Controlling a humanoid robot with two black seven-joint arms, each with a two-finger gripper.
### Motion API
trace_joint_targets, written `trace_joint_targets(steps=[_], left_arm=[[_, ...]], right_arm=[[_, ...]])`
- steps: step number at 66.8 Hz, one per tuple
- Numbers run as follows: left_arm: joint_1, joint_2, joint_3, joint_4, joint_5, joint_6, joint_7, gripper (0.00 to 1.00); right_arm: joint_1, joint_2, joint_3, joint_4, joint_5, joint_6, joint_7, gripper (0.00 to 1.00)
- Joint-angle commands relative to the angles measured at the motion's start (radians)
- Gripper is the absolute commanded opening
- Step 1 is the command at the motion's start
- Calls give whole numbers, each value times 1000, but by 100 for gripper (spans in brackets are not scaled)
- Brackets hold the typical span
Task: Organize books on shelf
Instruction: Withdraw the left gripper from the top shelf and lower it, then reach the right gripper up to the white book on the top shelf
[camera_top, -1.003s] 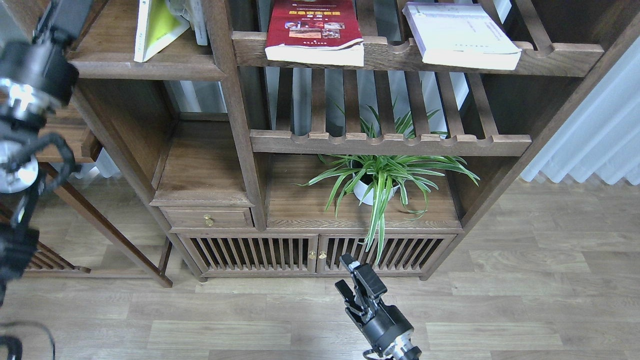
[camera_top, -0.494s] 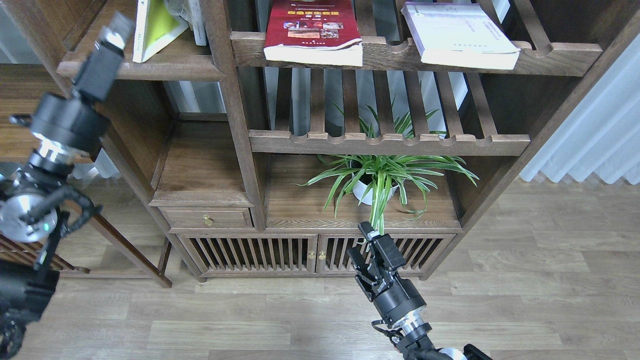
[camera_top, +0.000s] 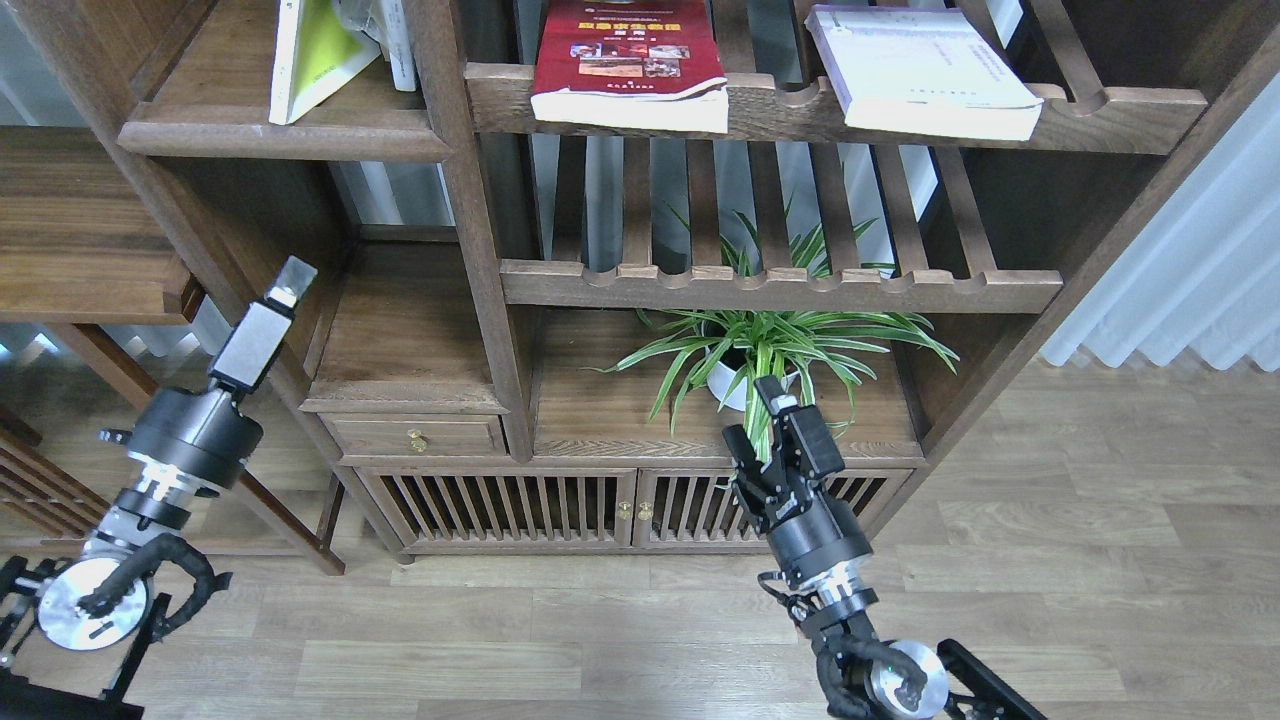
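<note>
The yellow-green book (camera_top: 318, 55) leans upright on the shelf (camera_top: 300, 138), the solid dark plank at the top left. The dark red book (camera_top: 627, 60) lies flat on the upper slatted rack (camera_top: 770, 110). The pale lavender-white book (camera_top: 920, 70) lies flat on that rack to its right. My left gripper (camera_top: 288, 282) is low at the left, beside the cabinet's side post, holding nothing visible; it is seen edge-on. My right gripper (camera_top: 752, 412) is open and empty in front of the plant, well below the books.
A potted spider plant (camera_top: 765, 350) stands on the lower board behind my right gripper. A second slatted rack (camera_top: 780, 288) runs below the books. A small drawer (camera_top: 415, 437) and slatted doors (camera_top: 560, 510) sit low. A side table (camera_top: 70, 250) is at the left.
My left arm has dropped from beside the top-left shelf to low at the left. My right gripper has risen from the floor area to the plant's level. The books have not moved.
</note>
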Motion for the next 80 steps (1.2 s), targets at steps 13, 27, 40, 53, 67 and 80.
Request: trace_joint_targets(steps=[13,27,40,53,67,80], left_arm=[[-16,2,6,136,-2,0,3,100],[-74,2,-2,204,-7,0,-3,100],[-143,2,-5,296,-8,0,-5,100],[-166,5,-7,328,-22,0,-5,100],[-165,4,-5,328,-91,0,-3,100],[-165,4,-4,330,-94,0,1,100]], right_arm=[[-87,-63,139,320,-11,-216,-8,98],[-75,-117,205,396,-26,-257,-12,98],[-30,-187,216,443,-26,-269,-12,97],[65,-179,216,443,-28,-357,-8,98],[122,-175,216,442,-30,-395,-2,98],[159,-175,219,434,-31,-441,0,98]])
